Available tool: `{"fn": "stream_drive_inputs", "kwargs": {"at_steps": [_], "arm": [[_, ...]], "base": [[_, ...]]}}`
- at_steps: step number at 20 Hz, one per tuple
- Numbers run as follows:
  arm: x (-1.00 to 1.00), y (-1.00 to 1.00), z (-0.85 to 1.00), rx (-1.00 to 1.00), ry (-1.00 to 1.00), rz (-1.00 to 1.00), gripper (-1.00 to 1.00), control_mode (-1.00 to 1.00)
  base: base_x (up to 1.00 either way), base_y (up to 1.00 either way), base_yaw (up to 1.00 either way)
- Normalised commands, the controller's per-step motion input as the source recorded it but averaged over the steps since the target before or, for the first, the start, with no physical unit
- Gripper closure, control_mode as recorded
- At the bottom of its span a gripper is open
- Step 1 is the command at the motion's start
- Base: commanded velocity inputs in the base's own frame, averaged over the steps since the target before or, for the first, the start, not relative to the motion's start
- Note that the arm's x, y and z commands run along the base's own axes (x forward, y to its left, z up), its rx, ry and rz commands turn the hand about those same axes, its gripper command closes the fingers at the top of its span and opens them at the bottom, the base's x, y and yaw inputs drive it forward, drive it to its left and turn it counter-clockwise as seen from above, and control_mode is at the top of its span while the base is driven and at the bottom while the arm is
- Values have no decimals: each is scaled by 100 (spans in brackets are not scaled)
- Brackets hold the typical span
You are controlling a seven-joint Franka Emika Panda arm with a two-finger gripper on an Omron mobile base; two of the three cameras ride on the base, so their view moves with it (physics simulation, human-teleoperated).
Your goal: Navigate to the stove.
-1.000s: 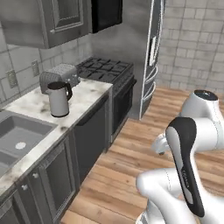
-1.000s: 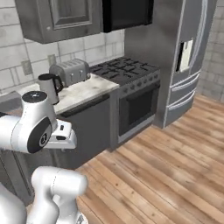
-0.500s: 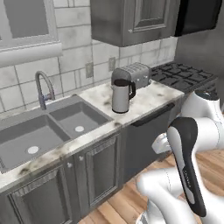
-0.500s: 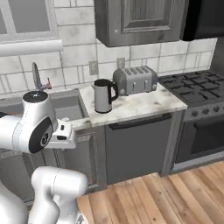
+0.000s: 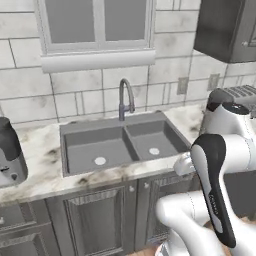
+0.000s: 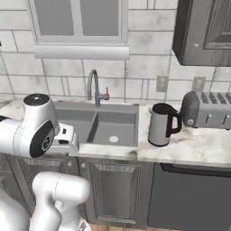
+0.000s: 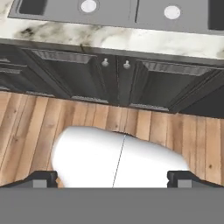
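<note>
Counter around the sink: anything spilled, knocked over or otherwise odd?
Nothing stands out. The kettle and toaster stand upright on the counter, the sink basins hold nothing, and the cabinet doors below are shut.

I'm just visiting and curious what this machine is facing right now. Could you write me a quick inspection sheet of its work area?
Surface: marbled counter with a double sink and tap, over dark cabinets.
Job's things: stove, nothing seen.
Clutter: kettle and toaster right of the sink; a dark appliance at the far left, kind unclear.
Tool: fingertips wide apart, holding nothing, pointing at the wooden floor.
Cables: nothing seen.
Surroundings: tiled wall, window, two wall outlets, upper cabinet.
</note>
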Motion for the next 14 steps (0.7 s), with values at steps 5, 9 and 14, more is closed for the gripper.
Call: {"fn": "stream_drive_inputs", "kwargs": {"at_steps": [5, 9, 14], "arm": [[0, 0, 0, 0, 0, 0, -100, 100], [0, 0, 0, 0, 0, 0, -100, 100], [0, 0, 0, 0, 0, 0, -100, 100]], "base": [[56, -10, 61], [44, -18, 50], [13, -39, 26]]}}
